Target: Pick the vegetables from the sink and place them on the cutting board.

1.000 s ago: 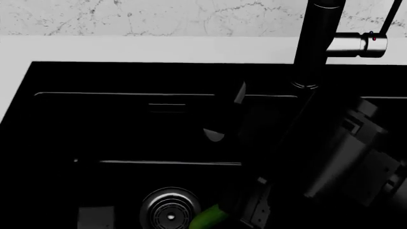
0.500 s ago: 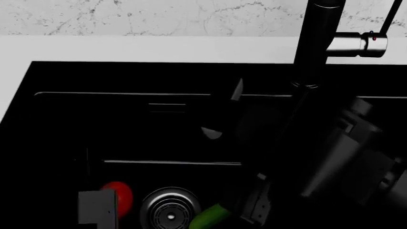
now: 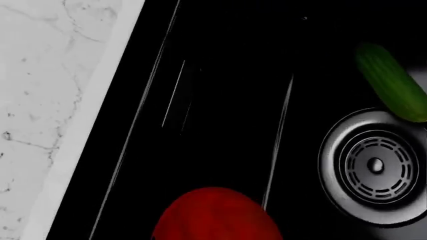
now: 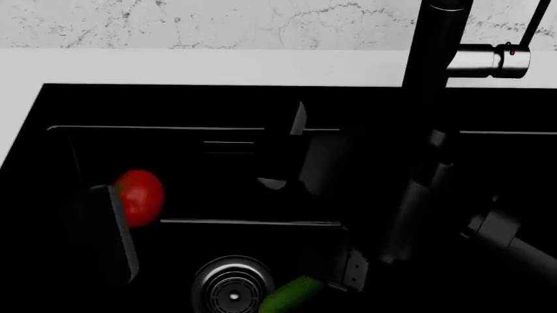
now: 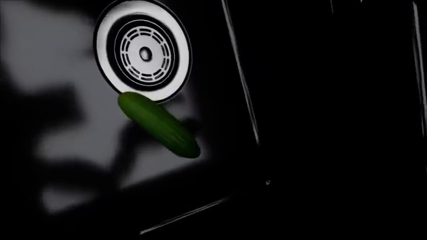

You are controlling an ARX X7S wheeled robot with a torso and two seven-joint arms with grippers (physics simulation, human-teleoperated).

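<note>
Now the left gripper (image 4: 122,215) is holding the tomato (image 4: 139,195) up at about nine o'clock in the head view, above the floor of the sink (image 4: 52,111). A dark flat finger (image 4: 109,238) is lying against the tomato's left side; the opposite finger is lost in the black, so the jaws are looking pinched on the tomato. In the left wrist view the tomato (image 3: 217,215) is filling the near edge of the frame, glossy and red, with the basin floor dark beyond it.

The cucumber (image 4: 291,293) is lying on the basin floor at six o'clock in the head view, one end just beside the round metal drain (image 4: 233,287), touching or overlapping its rim. The right wrist view is showing the same pairing: the cucumber (image 5: 159,124) is slanting away from the drain (image 5: 143,51), its upper end at the drain's edge. The left wrist view is catching the cucumber (image 3: 393,82) and drain (image 3: 373,167) too.

The right arm (image 4: 418,215) is reaching down at about four o'clock, and the right gripper (image 4: 348,267) is hanging close beside the cucumber's far end, apart from it as far as the dark render allows. Whether its jaws are spread or pressed together, I cannot tell.

The tall black faucet (image 4: 439,59) is standing at one o'clock, its steel lever (image 4: 487,60) sticking out to the side, with the pale counter (image 4: 174,65) and marbled wall (image 4: 218,23) behind.
</note>
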